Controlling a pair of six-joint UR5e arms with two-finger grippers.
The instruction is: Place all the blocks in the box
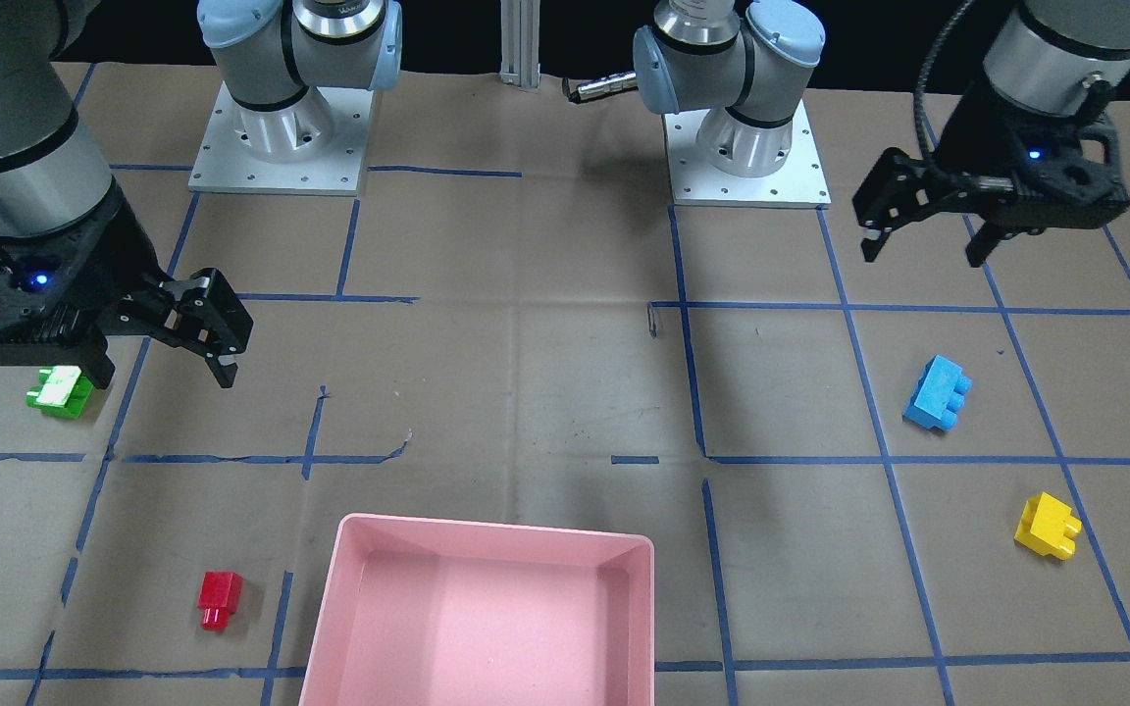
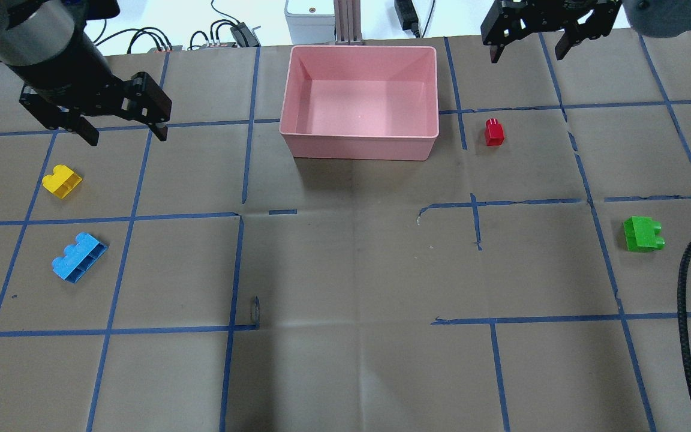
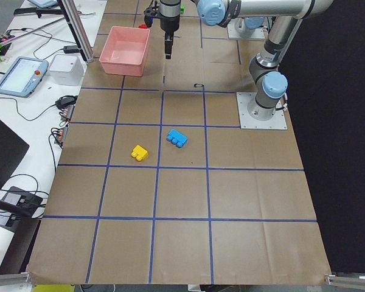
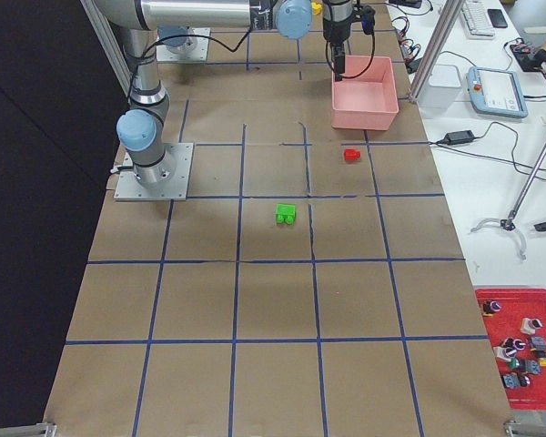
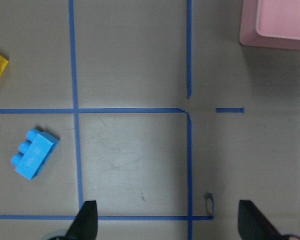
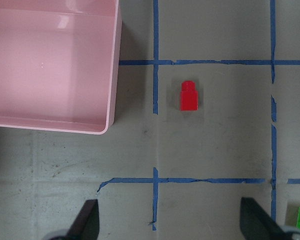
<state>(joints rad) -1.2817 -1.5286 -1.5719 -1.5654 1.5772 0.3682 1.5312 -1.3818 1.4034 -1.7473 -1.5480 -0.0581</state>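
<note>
The pink box stands empty at the far middle of the table; it also shows in the front view. A yellow block and a longer blue block lie on the left. A red block lies just right of the box, and a green block lies further right. My left gripper is open and empty, hovering beyond the yellow block. My right gripper is open and empty, hovering beyond the red block. The left wrist view shows the blue block.
Blue tape lines grid the brown paper table cover. The two arm bases stand at the robot's edge. A black cable hangs at the right side. A red tray of small parts sits off the table.
</note>
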